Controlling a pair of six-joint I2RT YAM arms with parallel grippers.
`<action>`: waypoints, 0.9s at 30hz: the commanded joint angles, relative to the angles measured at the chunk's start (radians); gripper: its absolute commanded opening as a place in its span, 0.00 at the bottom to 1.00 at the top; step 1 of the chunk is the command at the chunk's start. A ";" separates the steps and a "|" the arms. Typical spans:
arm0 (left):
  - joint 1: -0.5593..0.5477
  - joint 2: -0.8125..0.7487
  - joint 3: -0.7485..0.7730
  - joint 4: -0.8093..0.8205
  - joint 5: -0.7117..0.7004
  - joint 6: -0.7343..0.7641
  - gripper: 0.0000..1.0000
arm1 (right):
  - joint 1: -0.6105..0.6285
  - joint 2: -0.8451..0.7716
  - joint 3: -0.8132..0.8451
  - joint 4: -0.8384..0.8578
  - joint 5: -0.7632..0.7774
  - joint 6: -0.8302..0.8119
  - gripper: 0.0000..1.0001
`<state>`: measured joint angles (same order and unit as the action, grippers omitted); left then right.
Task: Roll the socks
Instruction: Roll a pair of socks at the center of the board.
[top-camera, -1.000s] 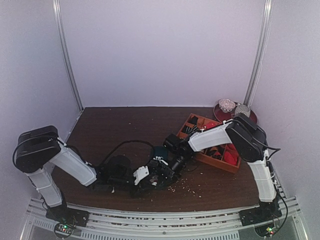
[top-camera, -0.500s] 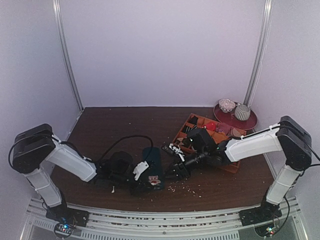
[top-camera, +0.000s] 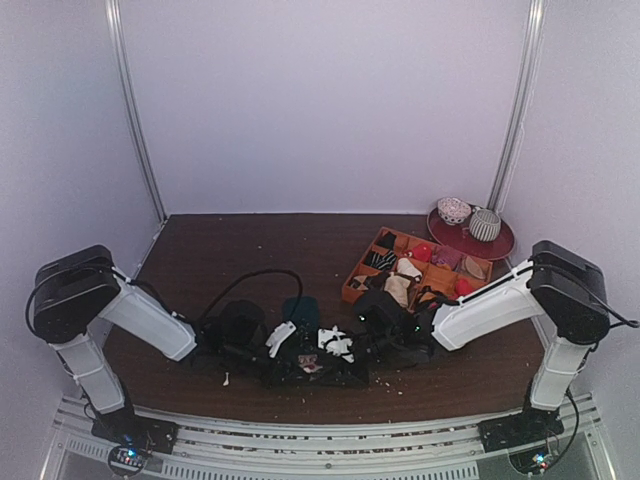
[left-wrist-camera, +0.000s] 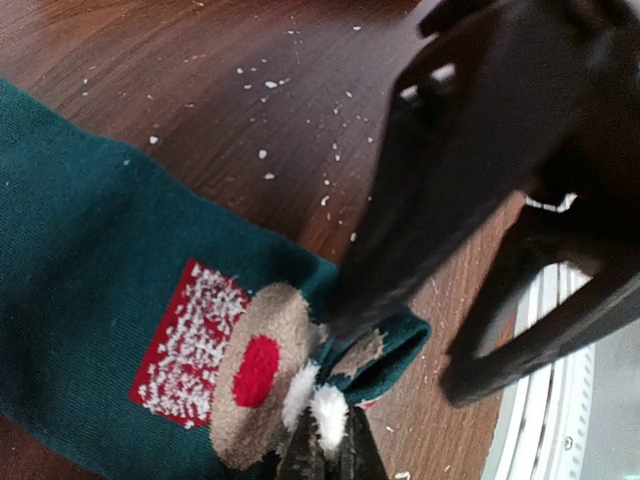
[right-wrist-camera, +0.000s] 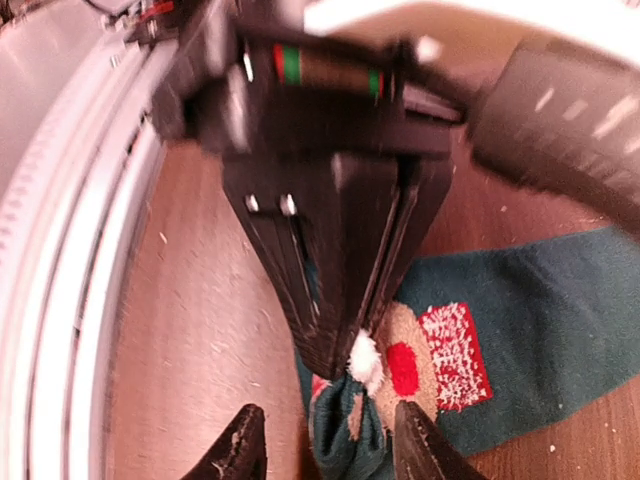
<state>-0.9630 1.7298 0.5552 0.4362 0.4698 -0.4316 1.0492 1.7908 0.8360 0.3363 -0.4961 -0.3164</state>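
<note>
A dark teal sock (top-camera: 300, 315) lies flat on the brown table, its end with the red, white and brown figure (top-camera: 311, 365) toward the near edge. In the left wrist view the sock (left-wrist-camera: 90, 280) fills the left side. My left gripper (left-wrist-camera: 326, 445) is shut on the white tuft at the sock's folded end, and also shows in the top view (top-camera: 288, 352). My right gripper (right-wrist-camera: 330, 450) is open, its fingers (right-wrist-camera: 243, 450) either side of the sock's bunched end (right-wrist-camera: 350, 430); it also shows in the top view (top-camera: 338, 348). Only one sock can be told apart.
An orange compartment tray (top-camera: 352, 285) with rolled socks stands at the back right, and a red plate (top-camera: 500, 245) with two round things lies behind it. White crumbs are scattered on the table. The metal rail (right-wrist-camera: 60, 250) runs close along the near edge.
The sock's near end is now folded up. My right gripper has come left and down to the sock's near end, beside the left gripper. The left gripper has stayed at that end.
</note>
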 joint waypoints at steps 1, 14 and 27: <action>-0.006 0.054 -0.042 -0.210 -0.002 -0.005 0.00 | 0.001 0.069 0.075 -0.091 0.027 -0.093 0.45; -0.006 -0.078 -0.056 -0.222 -0.184 0.055 0.16 | -0.019 0.147 0.112 -0.168 0.032 0.071 0.05; -0.025 -0.531 -0.240 0.048 -0.433 0.302 0.55 | -0.147 0.279 0.265 -0.334 -0.385 0.714 0.05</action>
<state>-0.9726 1.2629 0.3847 0.3145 0.0547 -0.2649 0.9253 2.0159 1.0782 0.1280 -0.7586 0.1345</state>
